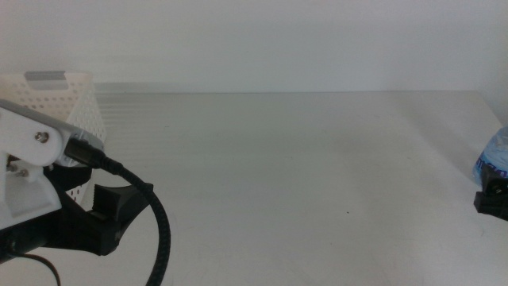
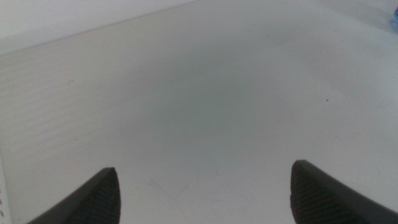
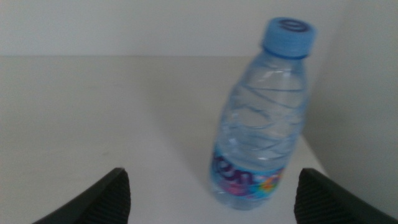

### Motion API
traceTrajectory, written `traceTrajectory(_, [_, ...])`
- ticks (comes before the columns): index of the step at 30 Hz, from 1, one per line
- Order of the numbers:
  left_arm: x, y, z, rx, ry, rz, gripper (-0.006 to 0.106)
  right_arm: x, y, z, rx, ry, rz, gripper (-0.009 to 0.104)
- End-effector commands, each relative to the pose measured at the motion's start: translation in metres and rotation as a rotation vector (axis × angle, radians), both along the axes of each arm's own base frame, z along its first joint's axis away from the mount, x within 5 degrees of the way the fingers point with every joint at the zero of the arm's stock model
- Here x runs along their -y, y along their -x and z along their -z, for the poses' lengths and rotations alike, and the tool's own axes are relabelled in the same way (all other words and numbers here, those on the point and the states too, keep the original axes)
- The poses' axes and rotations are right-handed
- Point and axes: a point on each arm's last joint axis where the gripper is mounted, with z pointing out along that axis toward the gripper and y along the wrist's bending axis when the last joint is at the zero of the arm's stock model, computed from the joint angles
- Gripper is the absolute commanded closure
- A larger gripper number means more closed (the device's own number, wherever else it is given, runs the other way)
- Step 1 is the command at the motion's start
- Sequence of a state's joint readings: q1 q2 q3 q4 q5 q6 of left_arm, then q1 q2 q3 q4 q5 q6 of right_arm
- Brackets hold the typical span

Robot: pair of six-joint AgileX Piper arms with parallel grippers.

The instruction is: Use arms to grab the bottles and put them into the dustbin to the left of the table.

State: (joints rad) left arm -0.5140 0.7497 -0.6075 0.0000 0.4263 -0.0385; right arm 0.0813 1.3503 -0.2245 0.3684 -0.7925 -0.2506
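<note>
Looming at the middle view's lower left, the left arm's white blocky housing, thick black cable and black left gripper (image 1: 111,213) hang just in front of the white perforated plastic dustbin (image 1: 75,99), its jaws spread wide and holding nothing over the bare white-grey worktop (image 1: 286,159). At the far right edge, the small clear blue-capped water bottle (image 3: 261,118) stands upright close to the worktop's right border, with the right gripper (image 3: 211,199) just before it, jaws released on either side and not yet touching. No tea bottle or red can shows anywhere, and the bin's contents cannot be seen, so this bottle looks like the last left to carry. A broad open stretch separates it from the bin.
</note>
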Motion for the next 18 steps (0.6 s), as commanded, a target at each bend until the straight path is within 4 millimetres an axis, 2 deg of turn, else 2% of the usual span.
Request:
traceTrajectory(1, [0.002,-0.001,-0.017,0.084,0.07,0.001,0.01,0.007,-0.006,-0.014,0.135,0.049,0.063,0.025])
traceTrajectory(7, [0.002,-0.001,-0.017,0.084,0.07,0.001,0.01,0.012,-0.016,-0.012,0.177,0.103,0.12,0.025])
traceTrajectory(14, [0.002,-0.001,-0.017,0.084,0.07,0.001,0.01,0.014,-0.035,-0.004,0.15,0.134,0.157,0.025])
traceTrajectory(18, [0.002,-0.001,-0.017,0.084,0.07,0.001,0.01,0.024,-0.043,0.0,0.131,0.151,0.196,0.023])
